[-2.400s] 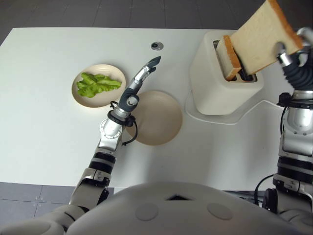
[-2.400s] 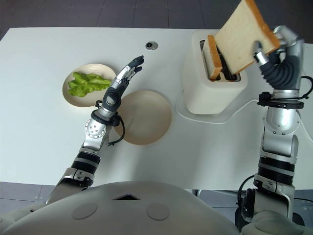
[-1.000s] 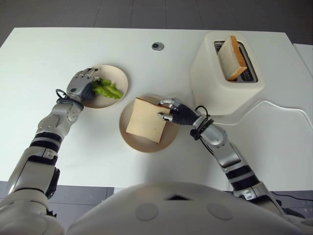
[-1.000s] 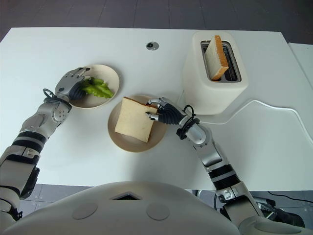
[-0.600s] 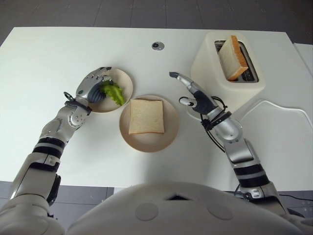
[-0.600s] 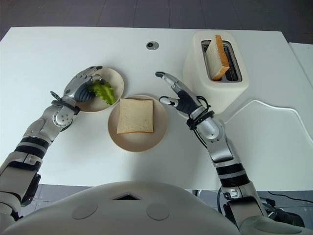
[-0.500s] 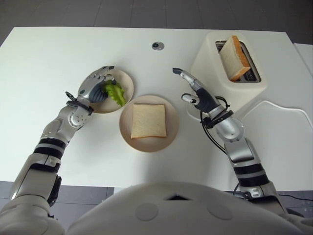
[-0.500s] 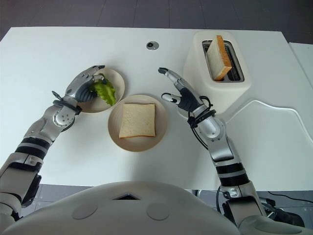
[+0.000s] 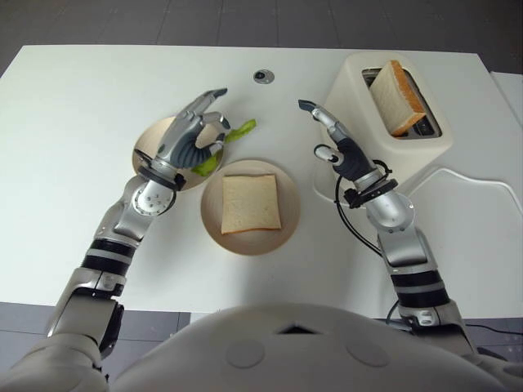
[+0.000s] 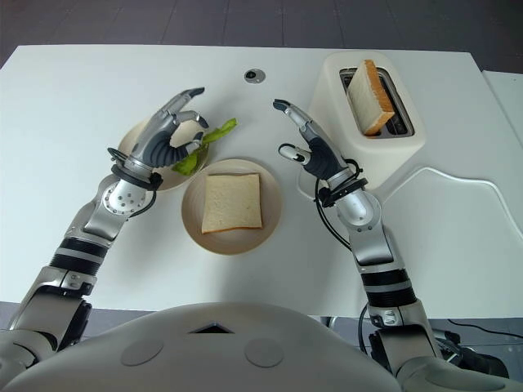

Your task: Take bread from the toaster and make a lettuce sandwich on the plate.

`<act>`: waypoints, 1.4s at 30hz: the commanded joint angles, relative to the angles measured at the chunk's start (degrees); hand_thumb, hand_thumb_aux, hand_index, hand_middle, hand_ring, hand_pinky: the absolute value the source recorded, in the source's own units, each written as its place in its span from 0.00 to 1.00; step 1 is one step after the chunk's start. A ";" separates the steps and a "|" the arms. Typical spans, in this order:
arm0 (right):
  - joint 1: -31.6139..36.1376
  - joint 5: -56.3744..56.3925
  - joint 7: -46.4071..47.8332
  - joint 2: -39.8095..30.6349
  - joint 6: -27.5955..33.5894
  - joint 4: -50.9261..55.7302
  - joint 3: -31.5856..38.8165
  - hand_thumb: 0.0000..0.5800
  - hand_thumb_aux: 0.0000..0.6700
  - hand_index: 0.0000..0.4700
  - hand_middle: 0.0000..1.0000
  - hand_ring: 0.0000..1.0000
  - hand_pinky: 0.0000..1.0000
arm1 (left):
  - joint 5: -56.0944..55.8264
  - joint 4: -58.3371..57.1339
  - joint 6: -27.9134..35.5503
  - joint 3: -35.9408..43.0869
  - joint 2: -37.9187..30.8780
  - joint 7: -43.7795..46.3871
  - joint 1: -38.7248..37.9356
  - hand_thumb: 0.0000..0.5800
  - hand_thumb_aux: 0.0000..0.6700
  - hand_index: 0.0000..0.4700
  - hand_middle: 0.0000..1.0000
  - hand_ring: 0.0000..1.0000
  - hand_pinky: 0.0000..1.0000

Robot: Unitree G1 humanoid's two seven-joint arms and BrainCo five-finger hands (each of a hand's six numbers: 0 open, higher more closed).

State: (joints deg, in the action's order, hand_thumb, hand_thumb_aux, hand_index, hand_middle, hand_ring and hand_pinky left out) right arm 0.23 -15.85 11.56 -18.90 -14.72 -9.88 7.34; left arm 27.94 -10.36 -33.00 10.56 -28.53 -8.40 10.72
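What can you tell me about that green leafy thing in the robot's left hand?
The green lettuce leaf is a long, crinkled, bright green strip. The left hand grips it near its middle with curled fingers. One end pokes out up and to the right over the white table. The other end hangs below the fingers, by the right rim of the small round beige plate. Whether it touches that plate cannot be told. It lies just up-left of the larger beige plate that holds a white bread slice.
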 commanded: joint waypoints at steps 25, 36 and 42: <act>0.50 0.18 0.16 0.48 -0.47 0.37 0.87 0.00 0.00 0.00 0.00 0.00 0.00 | 16.31 -11.42 5.62 4.90 -1.62 -2.48 2.77 0.08 0.04 0.04 0.00 0.00 0.00; 0.51 0.34 0.36 0.67 -0.43 0.57 1.43 0.00 0.00 0.00 0.00 0.00 0.00 | 17.56 -19.76 11.63 6.51 -0.89 -7.38 5.98 0.90 0.68 0.68 0.00 0.00 0.00; 0.39 0.36 0.34 0.62 -0.45 0.54 1.36 0.00 0.00 0.00 0.00 0.00 0.00 | 16.15 -19.87 10.44 7.49 -0.70 -6.58 5.78 0.95 0.77 0.77 0.00 0.00 0.00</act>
State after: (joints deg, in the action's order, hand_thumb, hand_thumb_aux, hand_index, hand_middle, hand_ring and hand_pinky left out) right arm 0.50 -15.79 11.60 -18.50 -15.38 -9.73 8.55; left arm 44.51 -29.14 -22.35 17.07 -29.63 -15.85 16.87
